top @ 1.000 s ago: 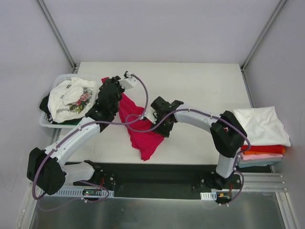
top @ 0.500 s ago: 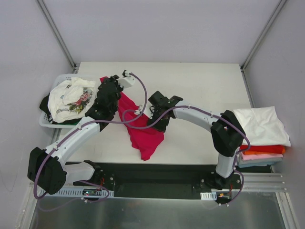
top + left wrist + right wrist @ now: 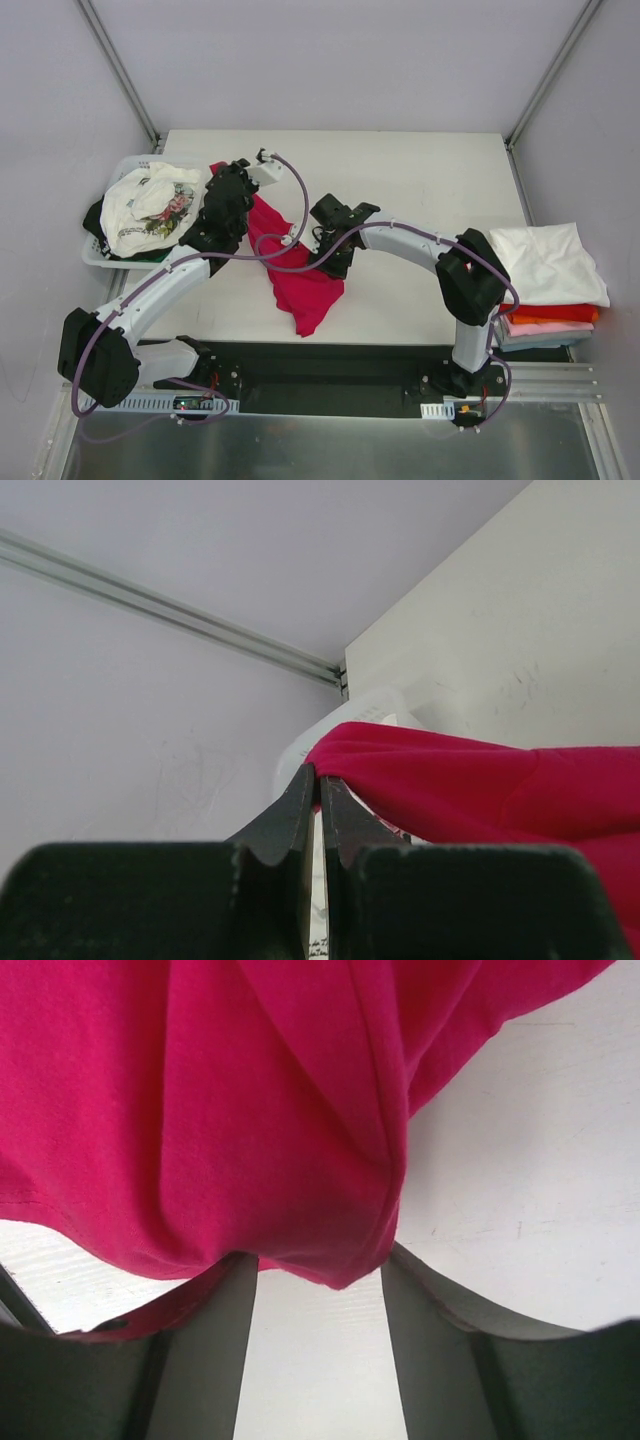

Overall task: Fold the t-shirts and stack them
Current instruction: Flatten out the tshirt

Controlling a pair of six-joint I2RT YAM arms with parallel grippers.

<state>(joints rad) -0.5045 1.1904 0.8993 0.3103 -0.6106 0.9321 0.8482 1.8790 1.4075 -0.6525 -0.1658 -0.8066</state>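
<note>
Pinching a hem of the crimson t-shirt (image 3: 300, 280), the left gripper (image 3: 318, 780) is pressed together on the cloth, just beside the white basket (image 3: 100, 255) at the left edge of the table (image 3: 430, 180). The right gripper (image 3: 320, 1265) is closing, with a hanging fold of the same shirt lying between its two fingers; the shirt is draped from the left gripper across the middle of the table toward the near edge. A white printed t-shirt (image 3: 150, 205) is heaped in the basket, and a folded stack (image 3: 550, 290) topped by a white shirt is seen beyond the table's right edge.
</note>
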